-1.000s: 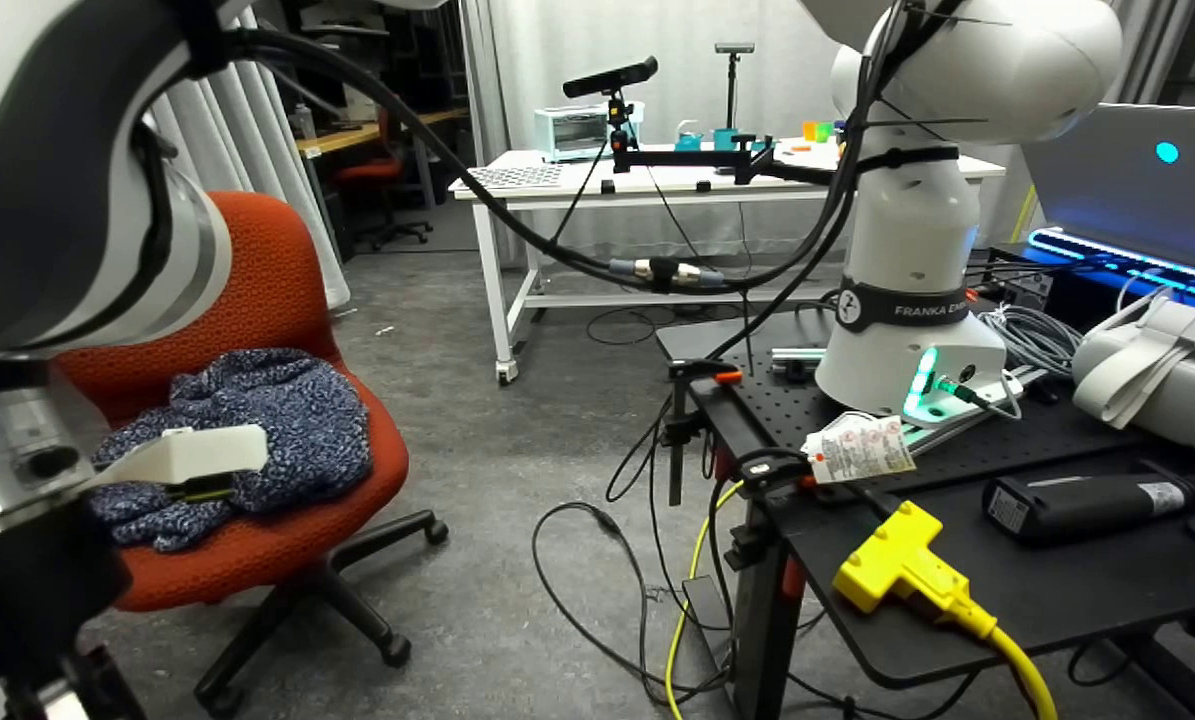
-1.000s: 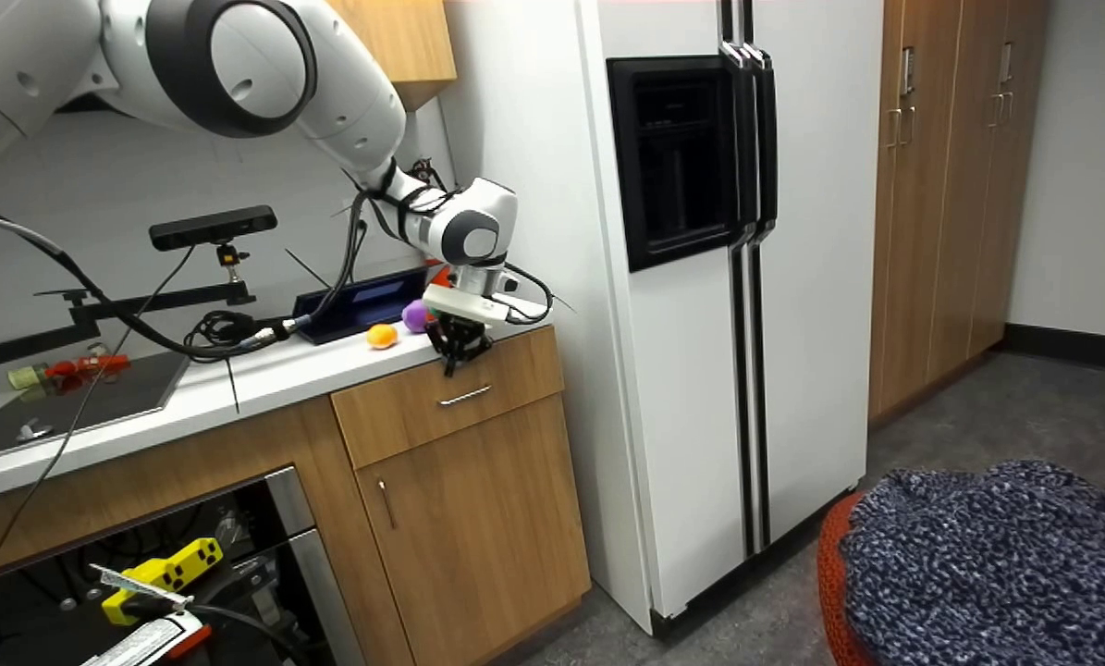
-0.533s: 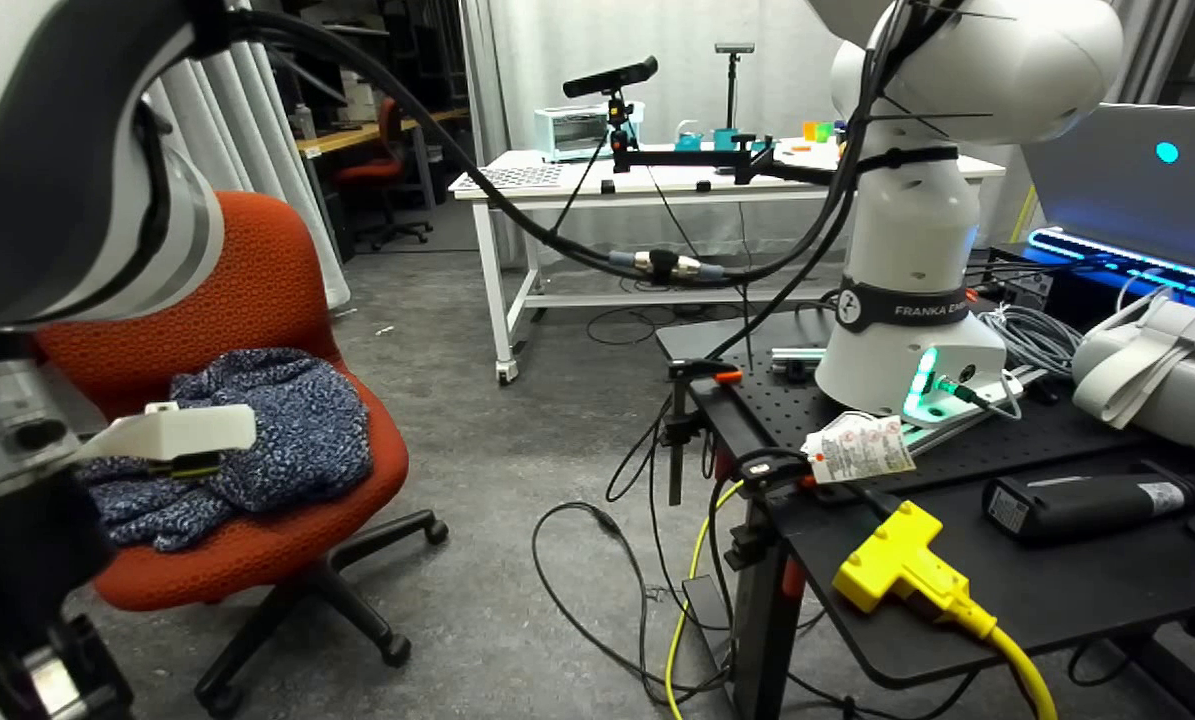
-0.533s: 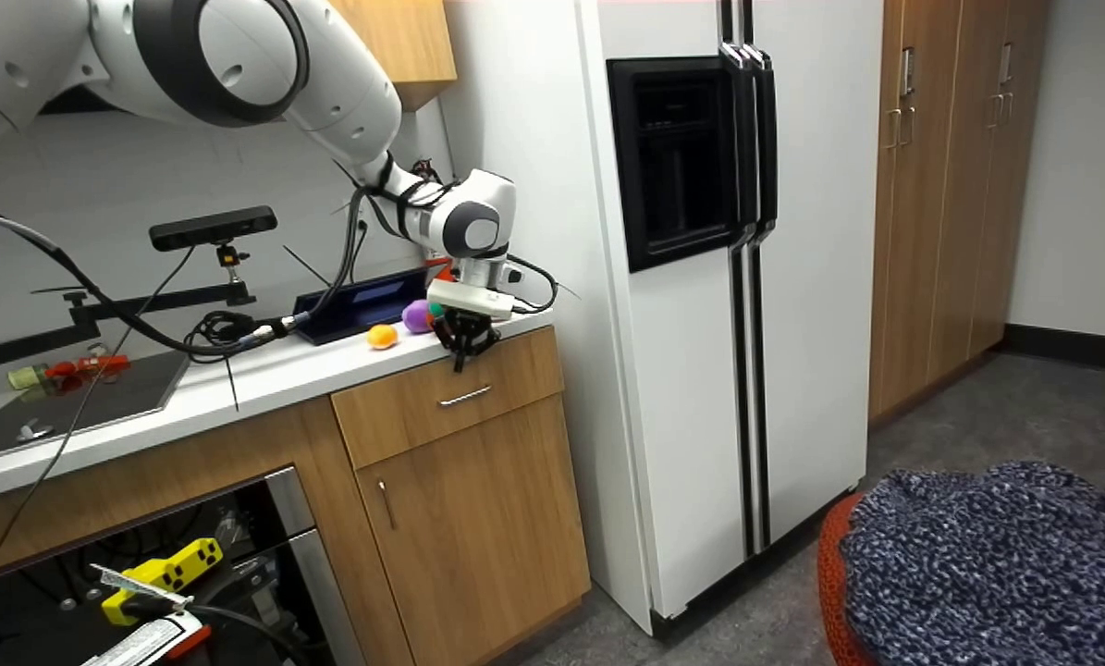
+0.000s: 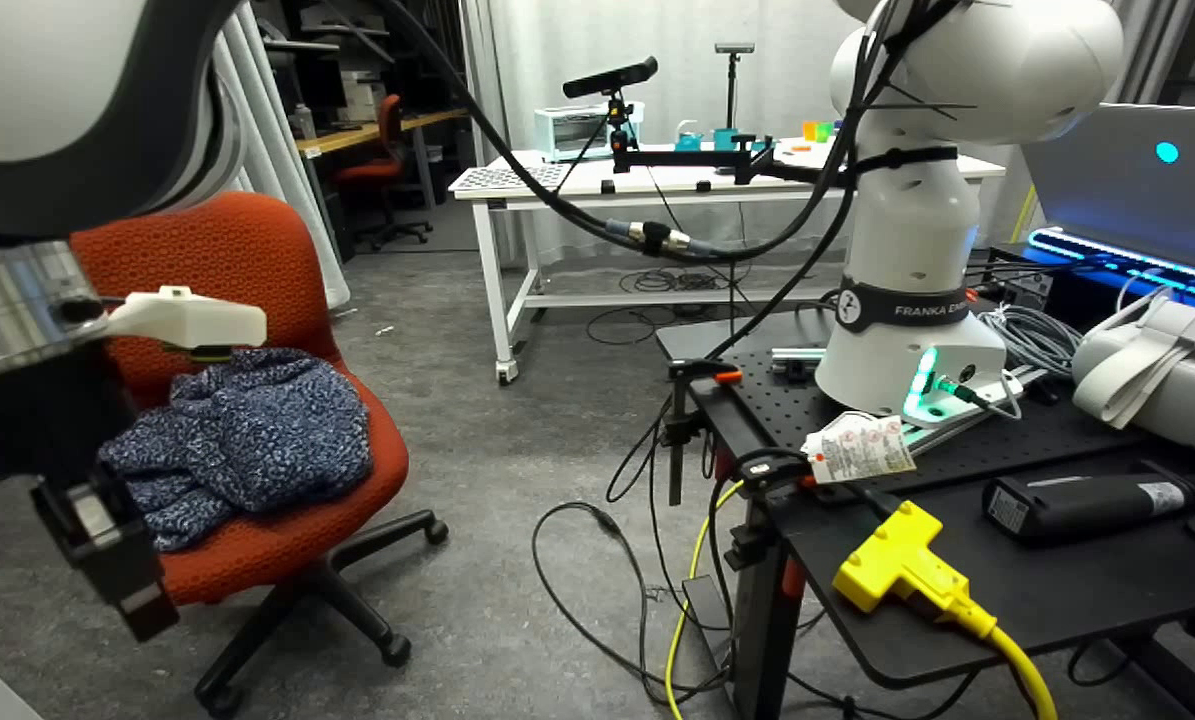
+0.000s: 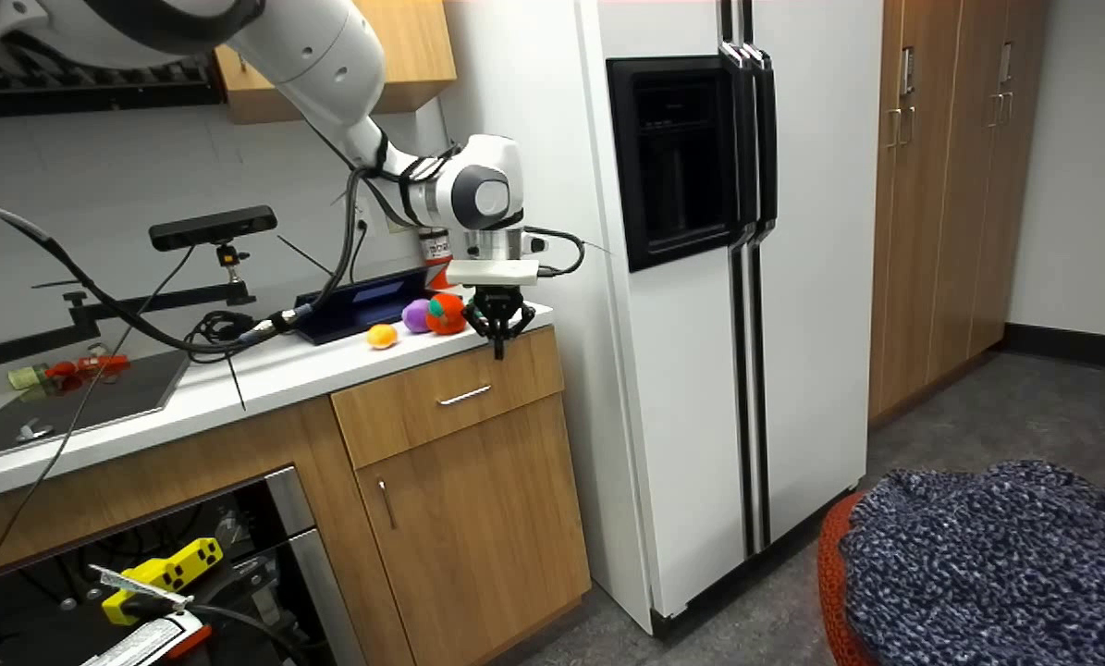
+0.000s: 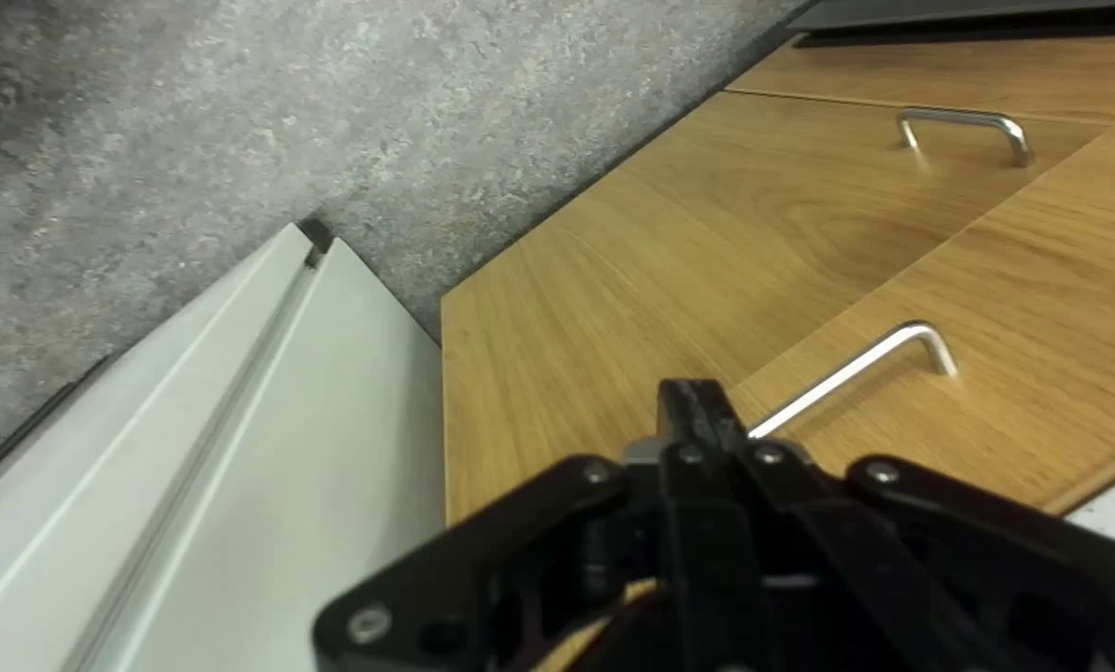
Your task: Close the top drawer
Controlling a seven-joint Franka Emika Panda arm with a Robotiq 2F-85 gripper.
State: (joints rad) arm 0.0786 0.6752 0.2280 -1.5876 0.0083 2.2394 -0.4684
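Note:
The top drawer (image 6: 404, 412) shows only its wooden front with a silver handle (image 6: 464, 396), in an exterior view. The front looks level with the cabinet face, and I see no gap. Its inner walls and bottom are hidden. My black gripper (image 6: 499, 353) hangs pointing down in front of the drawer's right end, fingers together with nothing between them. In the wrist view the drawer front (image 7: 1033, 373) lies behind and right of my gripper (image 7: 697, 387), which covers one end of the handle. Whether the fingertips touch the front I cannot tell. My gripper (image 5: 152, 612) also shows beside the chair.
A white refrigerator (image 6: 534, 416) stands close to the right of the drawer. The counter (image 6: 307, 379) above bears an orange fruit (image 6: 382, 336), a purple ball (image 6: 416, 315) and a red ball (image 6: 445, 314). A cabinet door (image 6: 478, 518) is below. An orange chair (image 5: 247, 240) stands nearby.
My gripper has moved up and to the right in an exterior view, away from the middle of the drawer front, and hangs more upright. The drawer front has not visibly moved.

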